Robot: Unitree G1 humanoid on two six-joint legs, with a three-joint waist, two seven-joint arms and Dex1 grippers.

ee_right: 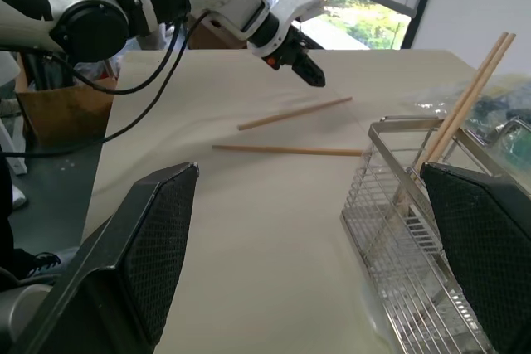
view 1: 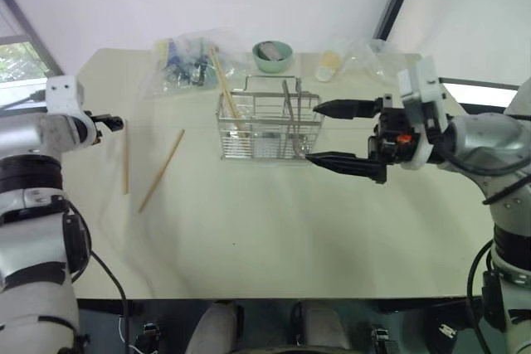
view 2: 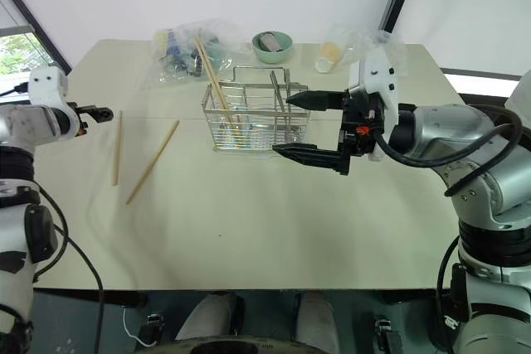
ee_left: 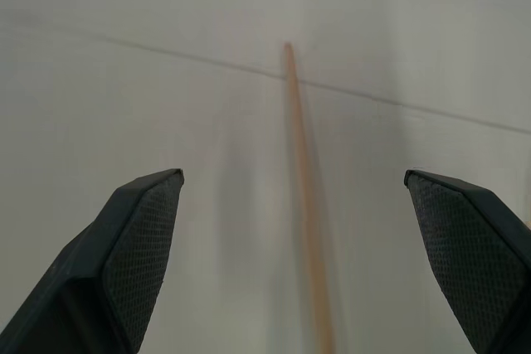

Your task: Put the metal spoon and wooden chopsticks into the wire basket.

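The left gripper (ee_left: 294, 263) stands with its jaws spread wide and empty. In its wrist view one wooden chopstick (ee_left: 303, 205) runs lengthwise through the gap between the two pads, lying flat on the table; that line-up reads as an approach for a pinch across the stick, with nothing touched yet. In the head views this gripper (view 2: 98, 113) sits at the left edge of the frame, just beside the upper end of the nearer of the two loose wooden chopsticks (view 2: 116, 148), which lie on the cream table (view 2: 249, 221) at left of centre, splayed apart at a slight angle.

The right gripper (view 2: 303, 126) is also wide open and holds nothing. It hangs at centre right, fingers pointing toward the left of the frame, just beside the right end of the wire basket (view 2: 249, 118).

The basket stands upright in the upper middle of the frame. Two more chopsticks (view 2: 214, 80) already lean in its left compartment, tips sticking out over the rim toward the upper left. A grey upright piece in a right-hand compartment may be the metal spoon (view 2: 280, 104), though that is a judgement.

Behind the basket, along the upper edge of the table, sit a mint-green bowl (view 2: 272, 46) and clear plastic bags (view 2: 178, 55).
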